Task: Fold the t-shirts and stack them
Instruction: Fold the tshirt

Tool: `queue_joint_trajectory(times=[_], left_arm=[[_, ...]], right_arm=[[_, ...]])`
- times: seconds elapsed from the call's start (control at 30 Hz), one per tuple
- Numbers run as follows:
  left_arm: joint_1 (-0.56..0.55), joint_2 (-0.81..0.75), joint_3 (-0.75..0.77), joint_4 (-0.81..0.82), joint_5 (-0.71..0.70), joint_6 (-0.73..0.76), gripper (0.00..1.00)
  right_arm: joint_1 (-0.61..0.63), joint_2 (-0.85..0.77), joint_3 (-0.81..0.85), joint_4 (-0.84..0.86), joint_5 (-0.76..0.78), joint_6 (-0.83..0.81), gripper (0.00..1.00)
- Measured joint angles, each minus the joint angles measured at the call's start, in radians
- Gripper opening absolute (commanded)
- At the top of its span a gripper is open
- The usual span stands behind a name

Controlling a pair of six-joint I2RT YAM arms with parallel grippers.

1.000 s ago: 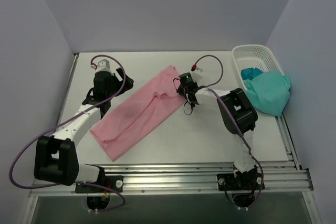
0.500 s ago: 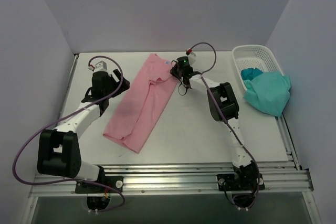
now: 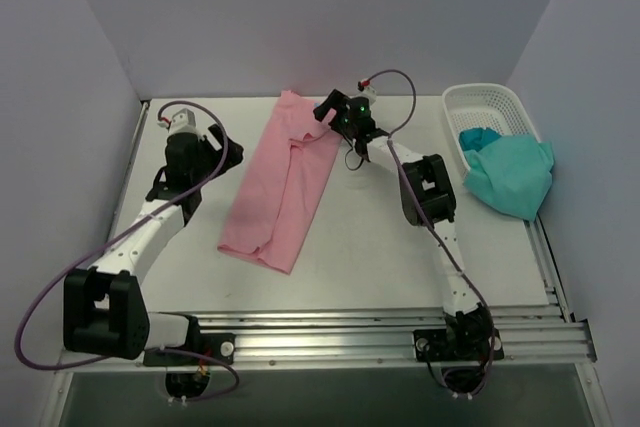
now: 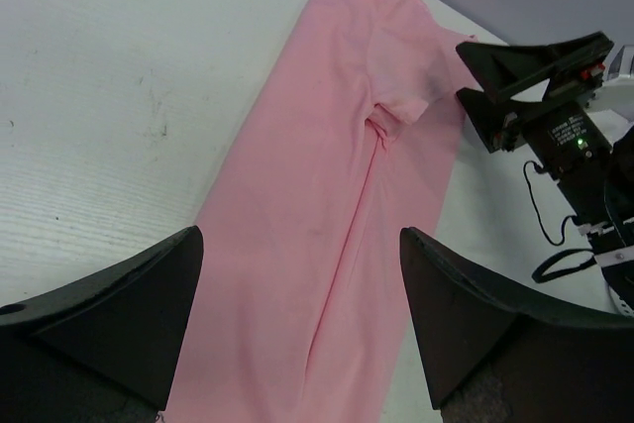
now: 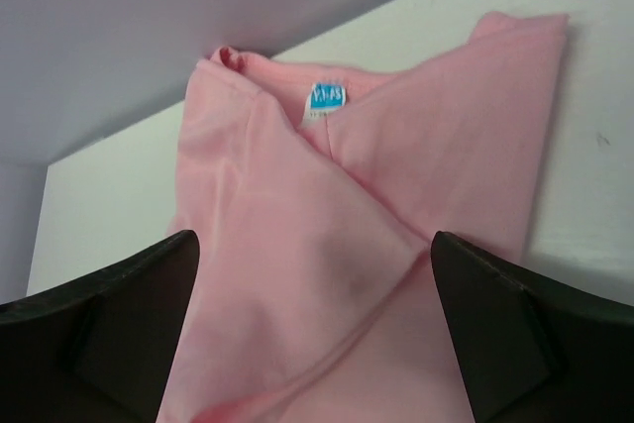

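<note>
The light pink t-shirt (image 3: 283, 182) lies flat as a long folded strip running from the back wall toward the front, its collar end at the back. Its pale blue label (image 5: 326, 98) shows at the collar. My right gripper (image 3: 328, 113) hovers at that collar end, open, the cloth (image 5: 396, 165) beneath its spread fingers (image 5: 315, 245). Left of the strip my left gripper (image 3: 205, 150) is open and holds nothing; the shirt (image 4: 347, 195) lies below and ahead of it (image 4: 301, 245). The teal-green t-shirt (image 3: 510, 175) hangs crumpled over the basket's near end.
The white lattice basket (image 3: 487, 105) stands at the back right corner with teal cloth inside. Grey walls close the table's back and sides. A metal rail (image 3: 380, 332) runs along the near edge by the arm bases.
My right gripper pulled the shirt's collar end to the back wall, swinging the strip nearly front-to-back, then opened and let go. The left arm drew slightly left and back.
</note>
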Motion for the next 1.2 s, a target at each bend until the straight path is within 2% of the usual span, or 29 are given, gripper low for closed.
queue_joint_trajectory(times=[0.13, 0.33, 0.43, 0.53, 0.67, 0.87, 1.0, 1.2], left_arm=[[0.000, -0.053, -0.019, 0.002, -0.011, -0.003, 0.89], [0.000, -0.141, -0.096, -0.004, -0.045, -0.051, 0.89], [-0.003, -0.183, -0.150, -0.013, -0.071, -0.094, 0.89], [-0.008, -0.206, -0.198, -0.032, -0.107, -0.137, 0.89], [-0.014, -0.207, -0.253, -0.051, -0.141, -0.188, 0.88], [-0.022, -0.204, -0.348, -0.045, -0.146, -0.243, 0.86], [-0.026, -0.229, -0.398, -0.049, -0.146, -0.261, 0.86], [-0.027, -0.373, -0.470, -0.070, -0.147, -0.269, 0.83]], right_arm=[[0.002, -0.222, -0.323, 0.092, -0.019, -0.032, 1.00], [0.031, -0.698, -0.739, 0.162, 0.023, -0.036, 1.00], [0.085, -0.926, -0.956, 0.196, 0.095, -0.002, 1.00], [0.185, -1.043, -1.130, 0.207, 0.163, 0.065, 0.99], [0.335, -1.018, -1.265, 0.133, 0.257, 0.128, 0.99], [0.550, -0.910, -1.305, 0.056, 0.339, 0.231, 0.98], [0.631, -0.882, -1.305, 0.080, 0.370, 0.290, 0.98], [0.751, -0.883, -1.311, 0.072, 0.428, 0.364, 0.97]])
